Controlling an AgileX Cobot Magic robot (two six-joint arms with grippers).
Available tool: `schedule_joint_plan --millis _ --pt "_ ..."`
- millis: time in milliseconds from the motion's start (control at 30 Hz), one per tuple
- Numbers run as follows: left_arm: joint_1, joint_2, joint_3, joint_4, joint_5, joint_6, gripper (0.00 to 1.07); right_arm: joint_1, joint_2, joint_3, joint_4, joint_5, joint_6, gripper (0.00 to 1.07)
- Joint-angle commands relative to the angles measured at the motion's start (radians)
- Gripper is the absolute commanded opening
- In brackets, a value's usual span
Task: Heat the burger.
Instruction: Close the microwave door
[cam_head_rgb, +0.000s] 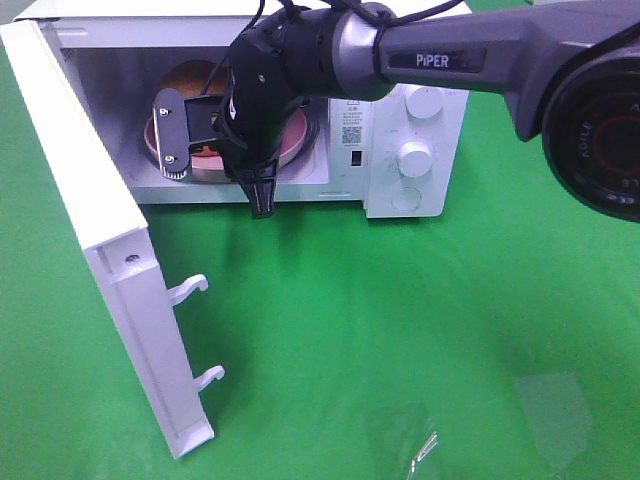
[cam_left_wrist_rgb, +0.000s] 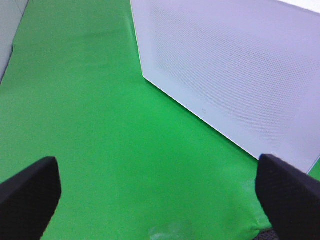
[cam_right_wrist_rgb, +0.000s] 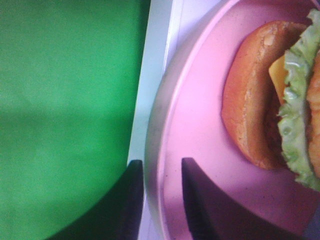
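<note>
- Counter (cam_head_rgb: 400, 330): lying green under everything and carrying the microwave.
- Microwave (cam_head_rgb: 420, 190): standing white at the back of the counter, showing two round knobs on its right panel.
- Door (cam_head_rgb: 90, 220): swinging wide open toward the left, showing two hooked latches on its free edge.
- Right arm (cam_head_rgb: 440, 60): reaching across from the right into the open cavity.
- Plate (cam_right_wrist_rgb: 200, 130): sitting pink and round inside the cavity, its rim lying close to the front sill.
- Burger (cam_right_wrist_rgb: 255, 100): resting on the plate inside the microwave, showing golden bun, frilly lettuce and a cheese edge.
- Right hand (cam_right_wrist_rgb: 161, 164): straddling the plate's rim with fingers slightly parted, one inside and one outside, leaving a gap rather than clamping.
- Left hand (cam_left_wrist_rgb: 157, 160): hovering over bare counter near the door's dotted outer face, fingers spread wide, holding nothing.
</note>
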Motion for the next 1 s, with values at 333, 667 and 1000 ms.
schedule_joint_plan --millis 333,667,1000 --pt "-0.001 -0.023 0.003 -0.006 -0.013 -0.003 0.98 0.0 -0.021 -0.011 -0.008 0.007 0.054 0.4" --pt "-0.001 -0.023 0.003 -0.006 -0.013 -0.003 0.98 0.0 -0.059 -0.005 -0.007 0.007 0.081 0.43" --pt "-0.001 -0.023 0.003 -0.006 -0.013 -0.003 0.98 0.001 -0.128 0.108 -0.005 -0.005 0.081 0.64"
